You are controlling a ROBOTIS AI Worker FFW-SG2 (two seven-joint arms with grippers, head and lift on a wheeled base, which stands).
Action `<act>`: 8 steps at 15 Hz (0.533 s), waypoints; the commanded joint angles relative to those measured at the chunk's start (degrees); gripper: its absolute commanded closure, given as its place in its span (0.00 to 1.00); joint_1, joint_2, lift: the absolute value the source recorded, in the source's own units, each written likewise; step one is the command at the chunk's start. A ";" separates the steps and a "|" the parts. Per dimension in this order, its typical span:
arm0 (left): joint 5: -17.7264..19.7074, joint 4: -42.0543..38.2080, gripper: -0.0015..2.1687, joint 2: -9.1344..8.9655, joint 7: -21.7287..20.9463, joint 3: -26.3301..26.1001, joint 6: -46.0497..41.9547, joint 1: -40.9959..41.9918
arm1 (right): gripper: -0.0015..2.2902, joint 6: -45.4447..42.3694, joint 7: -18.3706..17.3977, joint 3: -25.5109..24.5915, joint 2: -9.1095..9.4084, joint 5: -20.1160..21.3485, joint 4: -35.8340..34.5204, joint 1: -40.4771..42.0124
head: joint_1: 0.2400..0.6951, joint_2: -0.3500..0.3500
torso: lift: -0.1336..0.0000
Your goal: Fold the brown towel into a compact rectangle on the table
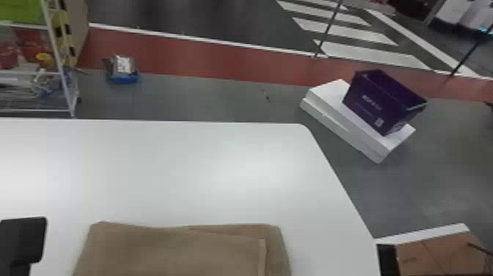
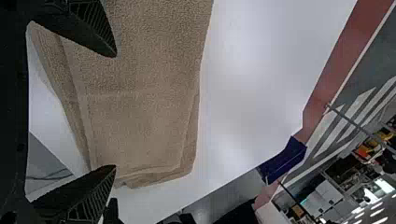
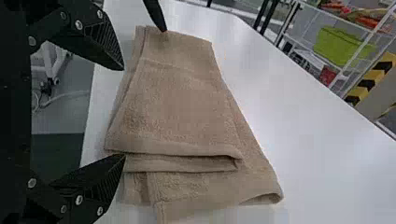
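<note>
Item: left hand [image 1: 22, 238], one. Released, its two black fingers spread well apart in its wrist view, grasping nothing. Located over the table [image 1: 165, 165], at the left end of the towel.

Item: right hand [image 3: 123, 111], one. Likewise released, fingers parted with a wide gap between the tips, nothing held. Located at the towel's near side; one fingertip overlaps the towel's edge in its wrist view, though whether it touches cannot be told.

Item: brown towel [image 1: 176, 253], one. Lying on the table, to the right of the left hand in the head view and ahead of the right hand's fingers in that hand's wrist view. Folded into flat layers, not squared: the upper layer stops short, and lower layers jut out past it at the end away from the left hand. A loose corner shows there, slightly raised at its hem.

Surroundings: wire rack [image 1: 57, 47], white, on the floor well beyond the left hand, with a green bin [image 1: 22, 13] on it. Small package with a blue base [image 1: 124, 79], on the floor ahead and to the right of that hand. Purple box [image 1: 378, 99], resting tilted on white slabs [image 1: 326, 95], farther to the right. Cardboard box [image 1: 440, 257], far to the left hand's right, past the table edge.
</note>
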 commanded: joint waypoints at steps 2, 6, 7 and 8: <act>0.00 0.08 0.02 -0.15 -0.12 0.08 -1.04 1.20 | 0.11 0.39 -8.19 0.80 0.26 0.49 -3.55 -0.24 | 1.00 0.00 | 0.07; 0.00 -0.10 0.02 -0.15 -0.56 0.44 -1.39 2.08 | 0.11 -0.44 -15.75 4.14 0.26 1.20 -4.87 -1.38 | 1.00 0.00 | 0.07; 0.00 -0.10 0.02 -0.15 -0.56 0.35 -1.56 2.08 | 0.11 -0.44 -16.89 5.02 0.26 1.29 -5.22 -2.00 | 1.00 0.00 | 0.07; 0.00 -0.10 0.02 -0.15 -0.48 0.17 -1.74 2.17 | 0.11 -0.44 -18.12 5.72 0.26 1.46 -5.31 -2.79 | 1.00 0.00 | 0.07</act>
